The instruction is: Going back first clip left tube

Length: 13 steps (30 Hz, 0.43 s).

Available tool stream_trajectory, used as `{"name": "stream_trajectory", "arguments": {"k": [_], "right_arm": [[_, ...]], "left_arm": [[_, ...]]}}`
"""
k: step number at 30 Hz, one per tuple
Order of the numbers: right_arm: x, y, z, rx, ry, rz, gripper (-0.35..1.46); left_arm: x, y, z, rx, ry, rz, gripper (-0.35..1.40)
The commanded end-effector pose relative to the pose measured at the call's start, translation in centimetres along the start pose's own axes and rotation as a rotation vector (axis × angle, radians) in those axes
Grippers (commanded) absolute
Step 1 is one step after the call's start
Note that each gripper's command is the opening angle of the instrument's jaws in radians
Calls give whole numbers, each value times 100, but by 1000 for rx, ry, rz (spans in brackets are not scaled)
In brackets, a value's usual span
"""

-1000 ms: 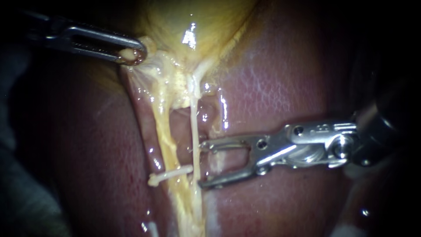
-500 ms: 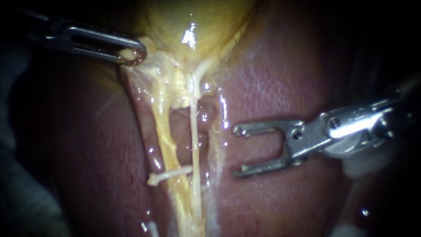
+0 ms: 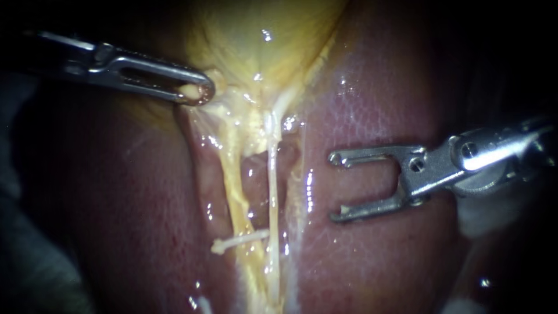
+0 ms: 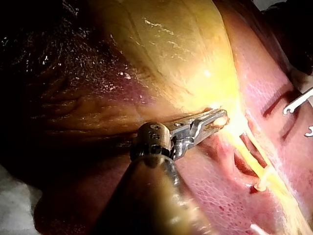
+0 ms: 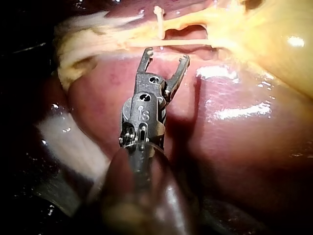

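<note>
Jaws of my right instrument [image 3: 335,188] stand wide apart with nothing between them, over the liver [image 3: 378,267] and clear of both tubes. Ahead of their tips runs a thin pale tube [image 3: 272,192], and just beyond it the thicker yellow left tube [image 3: 234,189]. The white clip [image 3: 238,240] sits on the left tube, its long axis crosswise to it, its free end pointing away from those jaws. Farther off, my left instrument [image 3: 197,93] has its jaws closed on tissue by the gallbladder [image 3: 261,52].
</note>
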Motion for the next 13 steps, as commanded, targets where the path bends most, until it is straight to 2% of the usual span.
{"name": "stream_trajectory", "arguments": {"k": [1, 5, 13], "right_arm": [[0, 0, 0, 0, 0, -1, 50], [-1, 0, -1, 1, 0, -1, 50], [0, -1, 0, 0, 0, 0, 50]], "left_arm": [[-1, -2, 3, 1, -2, 3, -35], [-3, -5, 10, -2, -8, 0, -35], [-3, -5, 6, -4, -10, 0, -35]]}}
